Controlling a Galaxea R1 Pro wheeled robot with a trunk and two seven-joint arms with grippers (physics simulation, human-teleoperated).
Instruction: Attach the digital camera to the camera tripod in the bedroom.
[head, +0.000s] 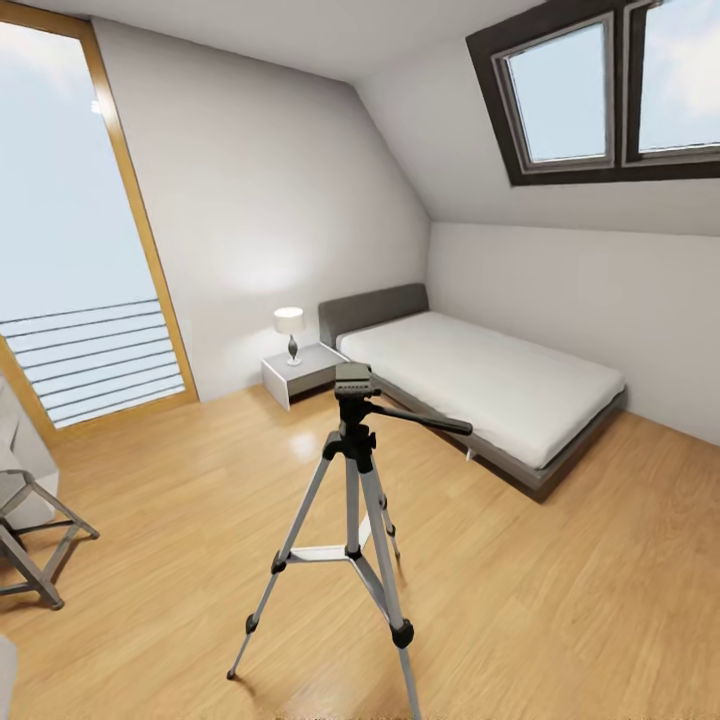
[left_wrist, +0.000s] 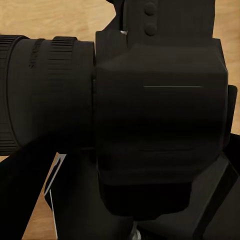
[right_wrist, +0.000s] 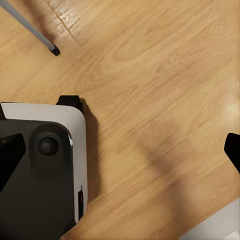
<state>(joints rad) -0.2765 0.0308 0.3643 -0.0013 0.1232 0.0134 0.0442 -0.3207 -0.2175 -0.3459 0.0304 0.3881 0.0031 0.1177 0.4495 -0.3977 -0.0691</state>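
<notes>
The camera tripod (head: 352, 470) stands on the wood floor in the middle of the bedroom, silver legs spread. Its black pan head (head: 352, 380) is bare on top, and the long handle (head: 425, 418) points right toward the bed. The digital camera (left_wrist: 160, 110) shows very close in the left wrist view, a black body with its lens (left_wrist: 45, 95) sticking out sideways. My left gripper (left_wrist: 120, 210) is shut on it, with dark fingers (left_wrist: 20, 200) on either side below the body. My right gripper (right_wrist: 121, 155) hangs open over the floor, beside one tripod foot (right_wrist: 54, 50).
A grey low bed (head: 490, 385) lies at the back right, with a nightstand (head: 300, 372) and lamp (head: 289, 325) beside it. A grey metal stool (head: 35, 540) stands at the left. The tall window (head: 70, 230) is behind it. My own base (right_wrist: 42, 170) shows below the right wrist.
</notes>
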